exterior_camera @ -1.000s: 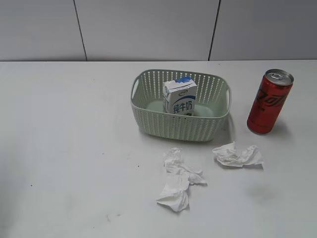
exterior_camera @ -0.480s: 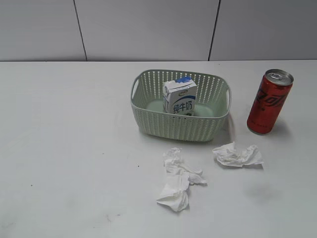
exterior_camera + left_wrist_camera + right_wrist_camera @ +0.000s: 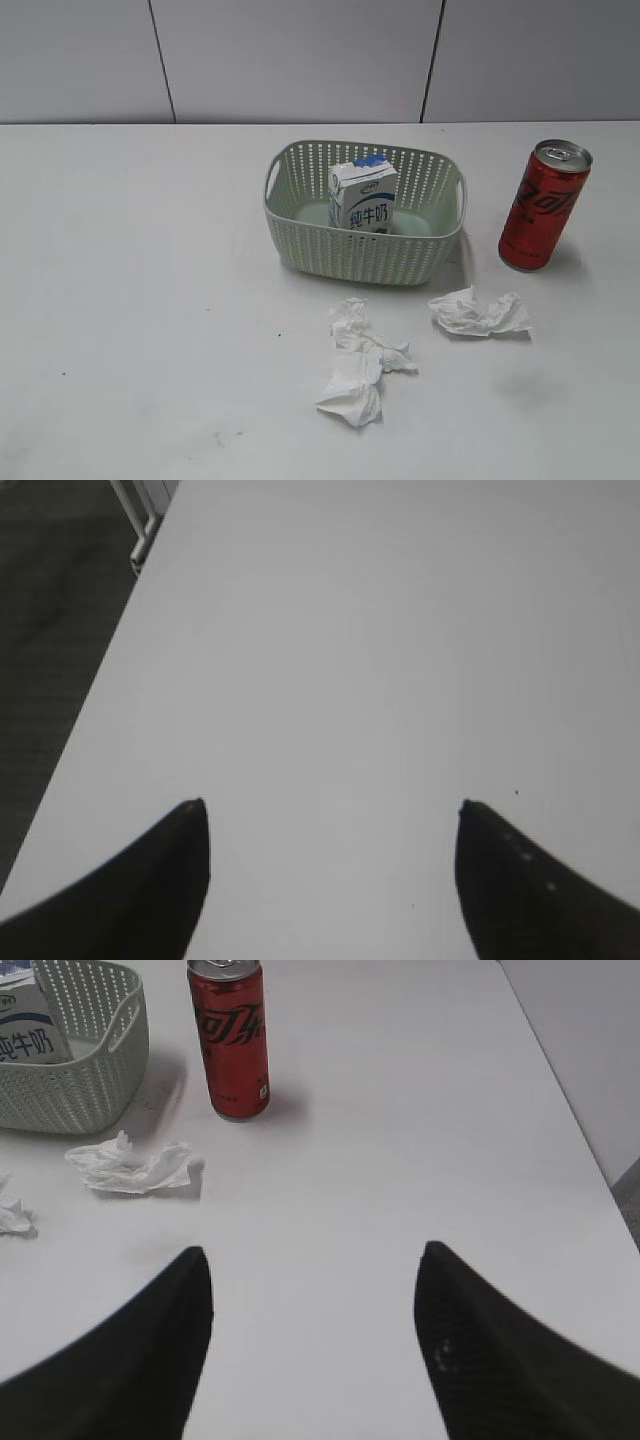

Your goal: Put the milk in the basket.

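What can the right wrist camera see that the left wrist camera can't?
Only the right wrist view shows the milk standing in the basket, the red can and crumpled tissues. Only the left wrist view shows the table's left edge with dark floor beyond. Both show bare white table between two dark, spread-apart fingers holding nothing.

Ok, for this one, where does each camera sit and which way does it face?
Exterior: raised in front of the white table, slanting down at the pale green lattice basket holding the white and blue milk carton; no robot parts.
Left wrist: above bare table near its edge; open left gripper tips show.
Right wrist: looks past the open right gripper toward the red can.
Shared: exterior and right wrist both show basket, carton, can and crumpled white tissue.
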Robot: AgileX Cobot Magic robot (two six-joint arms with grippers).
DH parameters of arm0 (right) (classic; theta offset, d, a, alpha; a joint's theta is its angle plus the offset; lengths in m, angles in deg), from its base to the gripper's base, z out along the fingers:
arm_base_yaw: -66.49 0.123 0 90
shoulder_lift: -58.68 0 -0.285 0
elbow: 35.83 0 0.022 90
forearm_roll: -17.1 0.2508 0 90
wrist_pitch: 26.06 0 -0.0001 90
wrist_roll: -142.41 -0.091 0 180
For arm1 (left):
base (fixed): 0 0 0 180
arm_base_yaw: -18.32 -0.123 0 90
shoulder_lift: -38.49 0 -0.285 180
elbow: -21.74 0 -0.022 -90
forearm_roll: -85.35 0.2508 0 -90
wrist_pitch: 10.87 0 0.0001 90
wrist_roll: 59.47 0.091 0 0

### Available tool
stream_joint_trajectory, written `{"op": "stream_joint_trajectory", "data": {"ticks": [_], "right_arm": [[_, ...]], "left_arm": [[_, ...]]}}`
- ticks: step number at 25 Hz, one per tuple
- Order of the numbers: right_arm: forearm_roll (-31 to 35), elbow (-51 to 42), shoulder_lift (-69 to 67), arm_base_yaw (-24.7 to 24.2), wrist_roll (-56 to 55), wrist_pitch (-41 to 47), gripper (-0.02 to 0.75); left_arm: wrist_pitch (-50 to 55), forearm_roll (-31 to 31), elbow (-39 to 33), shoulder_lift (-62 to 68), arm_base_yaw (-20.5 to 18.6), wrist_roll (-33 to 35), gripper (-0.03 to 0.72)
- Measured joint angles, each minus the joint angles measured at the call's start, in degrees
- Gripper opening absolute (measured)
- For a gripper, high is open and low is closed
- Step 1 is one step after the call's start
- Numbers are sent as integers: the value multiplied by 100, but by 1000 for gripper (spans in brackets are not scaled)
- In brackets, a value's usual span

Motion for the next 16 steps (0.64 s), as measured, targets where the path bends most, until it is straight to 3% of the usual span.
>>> {"op": "stream_joint_trajectory", "data": {"ticks": [6, 16], "right_arm": [[0, 0, 0, 0, 0, 0, 497], [-1, 0, 0, 0, 0, -1, 496]], "left_arm": [[-41, -5, 0, -989, 0, 17, 569], [-60, -18, 0, -1083, 0, 17, 569]]}}
